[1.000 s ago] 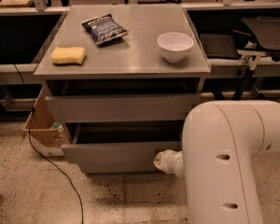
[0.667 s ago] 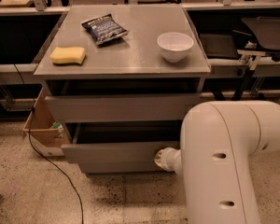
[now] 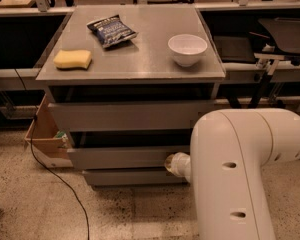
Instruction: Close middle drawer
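Observation:
The middle drawer (image 3: 117,157) is the medium-height grey front strip of the grey cabinet. It stands out a little from the cabinet, with a dark gap above it. The taller drawer front (image 3: 130,115) is above it and the narrow one (image 3: 132,176) below. My gripper (image 3: 171,163) is at the end of the big white arm (image 3: 240,174), low at the right end of the middle drawer's front. Only its rounded pale tip shows, against the front strip.
On the cabinet top (image 3: 140,59) lie a yellow sponge (image 3: 72,59), a dark chip bag (image 3: 111,30) and a white bowl (image 3: 187,49). An open cardboard box (image 3: 45,136) and a black cable (image 3: 55,176) are on the speckled floor at the left. Dark benches flank the cabinet.
The middle drawer's front has slid back toward the cabinet a little, and the arm's tip has moved in with it. The narrow bottom front now shows below it.

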Robot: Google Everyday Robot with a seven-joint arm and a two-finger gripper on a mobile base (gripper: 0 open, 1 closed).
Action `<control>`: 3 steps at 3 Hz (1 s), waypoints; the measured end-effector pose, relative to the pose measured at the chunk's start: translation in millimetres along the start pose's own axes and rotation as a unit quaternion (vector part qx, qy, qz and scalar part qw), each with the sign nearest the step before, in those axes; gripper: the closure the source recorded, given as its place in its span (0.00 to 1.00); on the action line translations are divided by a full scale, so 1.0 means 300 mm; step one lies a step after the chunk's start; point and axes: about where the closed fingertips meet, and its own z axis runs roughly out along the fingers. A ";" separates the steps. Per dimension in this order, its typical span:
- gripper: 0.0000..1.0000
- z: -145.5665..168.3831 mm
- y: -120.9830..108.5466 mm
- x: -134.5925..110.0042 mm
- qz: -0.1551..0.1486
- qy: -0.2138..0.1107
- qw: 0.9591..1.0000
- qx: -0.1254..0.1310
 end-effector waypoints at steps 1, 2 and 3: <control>1.00 0.017 -0.033 -0.010 0.000 -0.005 1.000 0.009; 1.00 0.038 -0.060 -0.027 -0.001 -0.012 1.000 0.015; 1.00 0.035 -0.030 -0.015 0.006 -0.014 1.000 0.002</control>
